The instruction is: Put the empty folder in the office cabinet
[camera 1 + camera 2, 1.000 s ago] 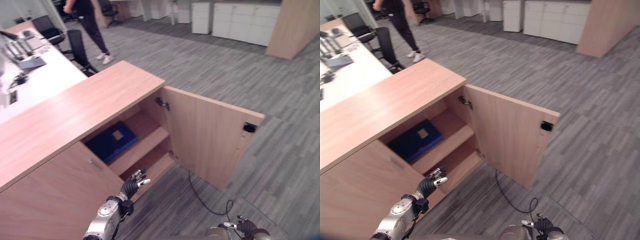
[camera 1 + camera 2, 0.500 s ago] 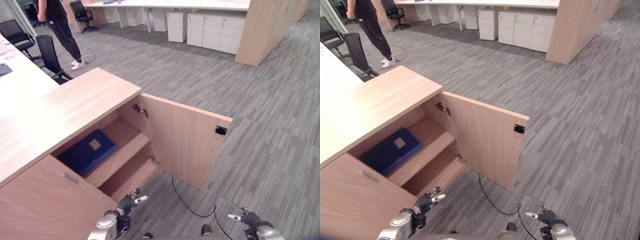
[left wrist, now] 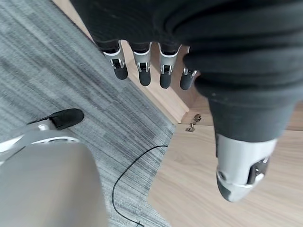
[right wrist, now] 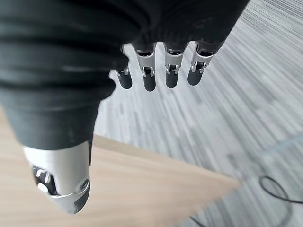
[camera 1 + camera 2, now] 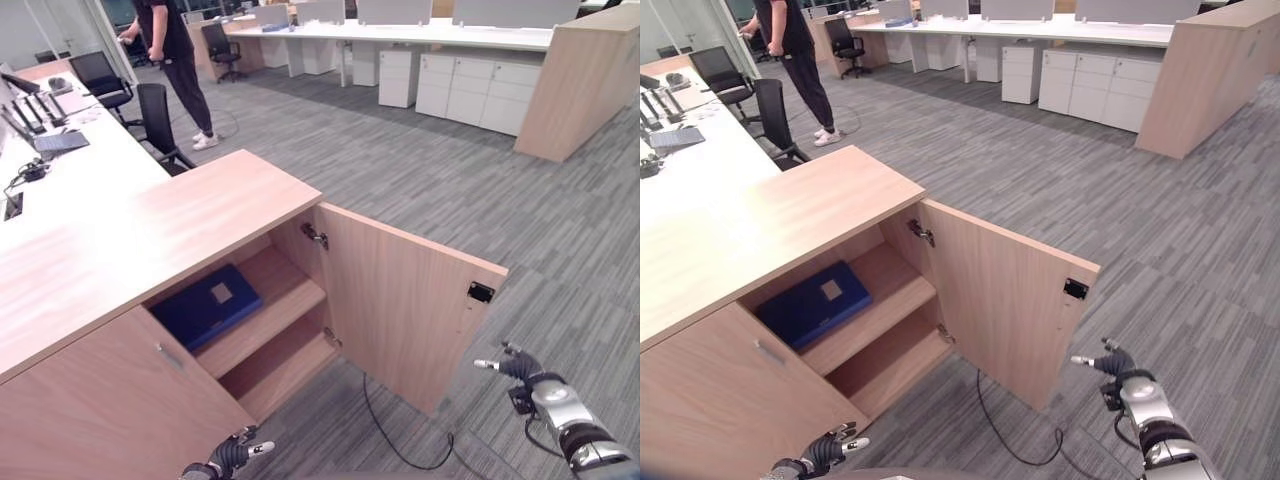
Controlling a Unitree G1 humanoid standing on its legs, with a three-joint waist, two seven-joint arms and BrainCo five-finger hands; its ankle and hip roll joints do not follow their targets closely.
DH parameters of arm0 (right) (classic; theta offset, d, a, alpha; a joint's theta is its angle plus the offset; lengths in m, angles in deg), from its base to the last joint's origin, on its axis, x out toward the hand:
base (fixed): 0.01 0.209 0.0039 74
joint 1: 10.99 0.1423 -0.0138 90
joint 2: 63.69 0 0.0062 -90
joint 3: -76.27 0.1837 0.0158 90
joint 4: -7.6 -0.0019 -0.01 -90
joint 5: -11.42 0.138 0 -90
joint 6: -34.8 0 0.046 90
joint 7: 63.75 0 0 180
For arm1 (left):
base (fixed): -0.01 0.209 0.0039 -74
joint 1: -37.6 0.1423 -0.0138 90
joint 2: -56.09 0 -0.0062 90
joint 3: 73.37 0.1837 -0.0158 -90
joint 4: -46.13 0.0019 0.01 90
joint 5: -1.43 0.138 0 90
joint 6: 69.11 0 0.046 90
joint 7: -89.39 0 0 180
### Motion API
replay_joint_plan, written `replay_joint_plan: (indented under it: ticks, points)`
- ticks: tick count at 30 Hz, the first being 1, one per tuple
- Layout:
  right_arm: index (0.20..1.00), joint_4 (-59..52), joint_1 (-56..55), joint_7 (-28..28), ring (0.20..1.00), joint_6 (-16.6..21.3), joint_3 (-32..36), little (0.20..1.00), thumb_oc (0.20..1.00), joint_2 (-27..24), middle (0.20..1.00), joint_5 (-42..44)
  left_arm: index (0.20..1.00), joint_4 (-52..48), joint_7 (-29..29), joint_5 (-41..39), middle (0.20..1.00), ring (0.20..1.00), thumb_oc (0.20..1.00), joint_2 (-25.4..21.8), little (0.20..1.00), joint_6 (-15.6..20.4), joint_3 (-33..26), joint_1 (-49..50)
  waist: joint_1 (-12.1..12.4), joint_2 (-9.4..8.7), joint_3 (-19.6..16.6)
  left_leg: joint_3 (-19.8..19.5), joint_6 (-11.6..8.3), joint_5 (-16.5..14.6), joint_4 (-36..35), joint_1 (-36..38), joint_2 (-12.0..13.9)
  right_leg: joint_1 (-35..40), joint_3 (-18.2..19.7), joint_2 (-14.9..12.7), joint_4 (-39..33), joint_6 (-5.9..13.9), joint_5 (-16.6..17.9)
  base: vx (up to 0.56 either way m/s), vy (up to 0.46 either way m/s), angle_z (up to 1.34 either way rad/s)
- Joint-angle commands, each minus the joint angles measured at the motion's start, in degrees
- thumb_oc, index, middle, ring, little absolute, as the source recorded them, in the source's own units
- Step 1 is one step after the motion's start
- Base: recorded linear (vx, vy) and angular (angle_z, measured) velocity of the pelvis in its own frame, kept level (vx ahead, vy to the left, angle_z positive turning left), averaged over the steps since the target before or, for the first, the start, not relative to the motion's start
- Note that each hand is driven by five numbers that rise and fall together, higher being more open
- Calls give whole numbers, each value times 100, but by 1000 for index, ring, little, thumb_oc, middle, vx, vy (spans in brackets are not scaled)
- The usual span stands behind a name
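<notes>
Nearest the camera, low in the left eye view, the robot's left hand (image 5: 232, 457) hangs over the grey striped carpet floor (image 5: 420, 180) with its fingers (image 3: 142, 71) straight and relaxed, holding nothing. Off to the right, the right hand (image 5: 517, 368) sits just beyond the free edge of the open light-wood cabinet door (image 5: 405, 300); its fingers (image 4: 171, 75) are likewise straight and loose, with nothing in them, and they do not touch the door.

Beyond the hands stands the low light-wood office cabinet (image 5: 110, 400), its right door swung wide. On the upper inner shelf (image 5: 270, 310) lies the flat dark blue folder with a pale square label (image 5: 207, 304), resting flat and well inside the compartment; the lower shelf (image 5: 290, 365) lies beneath it. A long wooden top (image 5: 150, 240) caps the cabinet, adjoining a white counter (image 5: 70, 170) that carries a laptop (image 5: 55, 140).

Farther back, black office chairs (image 5: 160, 115) stand by the counter, a person in dark clothes (image 5: 175, 60) stands behind them, and white drawer units (image 5: 480, 85) line the far side.
</notes>
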Motion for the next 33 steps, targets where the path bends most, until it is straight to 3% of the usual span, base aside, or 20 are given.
replay_joint_plan:
  ticks: [1, 11, 22, 25, 33]
  points:
    - [1000, 272, 681, 162, 1000, 262, -133, 1000, 1000, -67, 1000, 202, 1000, -14, 46, 83, 1000, 1000, 1000, -264, 1000, 214, 161, -398, 70, -460, 160, -26, -111, -316, 152, 74, 28, 53, -105, -148, 139, 201, -586, 13, 15, 14]
    - [1000, 647, 1729, 251, 1000, 272, -442, 1000, 1000, -203, 1000, 340, 1000, -53, 63, -30, 1000, 1000, 1000, -313, 1000, 164, 303, -272, 275, -480, 81, -168, -86, -324, 103, 47, -16, 115, -213, -167, 98, 217, -577, 8, 17, 8]
    - [1000, 14, 1548, 148, 1000, 273, -868, 1000, 1000, 744, 1000, 336, 1000, -29, -74, 26, 1000, 1000, 1000, -239, 1000, 175, 283, -264, 293, -414, 98, -213, -75, -320, 82, 46, -26, 131, -228, -176, 90, 201, -591, -1, 3, 1]
    - [1000, -543, 1222, 71, 1000, 322, -1004, 1000, 1000, 1112, 1000, 394, 1000, -3, -146, 33, 1000, 1000, 1000, -175, 1000, 175, 209, -318, 283, -404, 125, -215, -78, -308, 89, 39, -17, 119, -227, -166, 93, 188, -600, 0, 0, 0]
    - [1000, -2640, -273, -391, 1000, 457, -1228, 1000, 1000, 1364, 1000, 232, 1000, 157, -271, 235, 1000, 1000, 1000, -18, 1000, 200, -175, -360, 197, -406, 191, -254, -124, -273, 96, -8, 33, 100, -296, -147, 106, 163, -639, -1, -4, 0]
